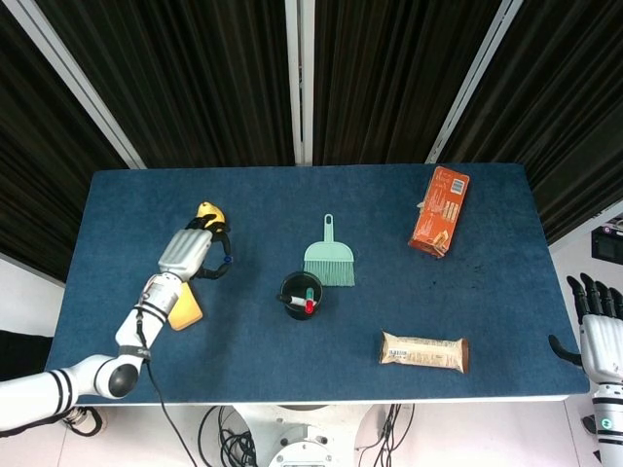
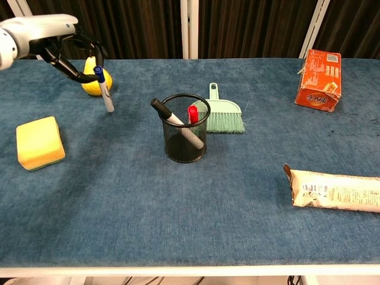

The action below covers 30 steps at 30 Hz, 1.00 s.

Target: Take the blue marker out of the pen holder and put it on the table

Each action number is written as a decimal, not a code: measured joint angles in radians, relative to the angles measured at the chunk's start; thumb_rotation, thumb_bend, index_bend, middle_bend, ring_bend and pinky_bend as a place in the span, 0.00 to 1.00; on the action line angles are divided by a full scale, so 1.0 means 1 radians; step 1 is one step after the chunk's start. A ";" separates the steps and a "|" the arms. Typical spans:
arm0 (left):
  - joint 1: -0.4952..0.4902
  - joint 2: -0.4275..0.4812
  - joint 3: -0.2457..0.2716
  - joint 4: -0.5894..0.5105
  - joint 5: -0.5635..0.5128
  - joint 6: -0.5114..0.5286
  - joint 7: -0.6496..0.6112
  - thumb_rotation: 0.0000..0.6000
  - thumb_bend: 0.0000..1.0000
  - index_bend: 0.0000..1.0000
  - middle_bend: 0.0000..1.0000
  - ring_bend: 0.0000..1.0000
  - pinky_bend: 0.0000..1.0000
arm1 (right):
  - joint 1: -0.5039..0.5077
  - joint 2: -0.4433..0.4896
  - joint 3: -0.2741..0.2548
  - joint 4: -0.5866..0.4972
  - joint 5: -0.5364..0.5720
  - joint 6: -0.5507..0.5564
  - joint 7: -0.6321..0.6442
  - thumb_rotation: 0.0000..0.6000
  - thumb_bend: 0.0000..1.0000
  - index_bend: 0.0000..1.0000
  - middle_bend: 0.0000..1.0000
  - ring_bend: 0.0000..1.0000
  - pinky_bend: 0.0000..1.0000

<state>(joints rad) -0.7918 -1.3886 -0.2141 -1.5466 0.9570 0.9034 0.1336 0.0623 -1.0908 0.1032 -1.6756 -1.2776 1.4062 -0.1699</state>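
Note:
My left hand (image 2: 47,37) pinches the blue marker (image 2: 105,92) by its blue-capped top, left of the black mesh pen holder (image 2: 185,129). The marker hangs nearly upright, its white tip low over the table in front of the yellow pear (image 2: 89,84). In the head view the left hand (image 1: 189,252) sits between pear and sponge, with the marker's blue cap (image 1: 227,260) at its fingers. The pen holder (image 1: 301,294) contains a black marker (image 2: 171,118) and a red one (image 2: 193,113). My right hand (image 1: 603,328) hangs past the table's right edge, fingers spread, holding nothing.
A yellow sponge (image 2: 39,142) lies at the front left. A green dustpan brush (image 2: 222,114) lies just behind the holder. An orange box (image 2: 319,72) stands at the back right, and a wrapped snack bar (image 2: 333,190) lies at the front right.

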 measured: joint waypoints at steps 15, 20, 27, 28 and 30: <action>0.064 0.014 -0.009 -0.061 0.138 0.170 -0.022 1.00 0.13 0.04 0.16 0.04 0.04 | 0.000 -0.007 0.002 0.008 -0.011 0.009 0.014 1.00 0.18 0.00 0.00 0.00 0.00; 0.125 0.040 0.029 -0.086 0.256 0.300 -0.002 1.00 0.16 0.10 0.14 0.01 0.04 | -0.002 -0.014 0.003 0.015 -0.028 0.029 0.016 1.00 0.18 0.00 0.00 0.00 0.00; 0.320 0.078 0.156 0.002 0.427 0.546 0.018 1.00 0.16 0.16 0.12 0.00 0.03 | -0.009 -0.043 -0.003 0.075 -0.099 0.082 0.031 1.00 0.18 0.00 0.00 0.00 0.00; 0.344 0.081 0.170 0.028 0.443 0.568 0.015 1.00 0.16 0.16 0.12 0.00 0.03 | -0.010 -0.050 -0.004 0.085 -0.106 0.086 0.036 1.00 0.18 0.00 0.00 0.00 0.00; 0.397 0.085 0.197 0.096 0.464 0.607 0.007 1.00 0.16 0.16 0.12 0.00 0.03 | -0.010 -0.066 -0.007 0.106 -0.119 0.091 0.054 1.00 0.18 0.00 0.00 0.00 0.00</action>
<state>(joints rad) -0.3946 -1.3038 -0.0175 -1.4507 1.4211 1.5099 0.1409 0.0525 -1.1566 0.0966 -1.5693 -1.3971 1.4972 -0.1164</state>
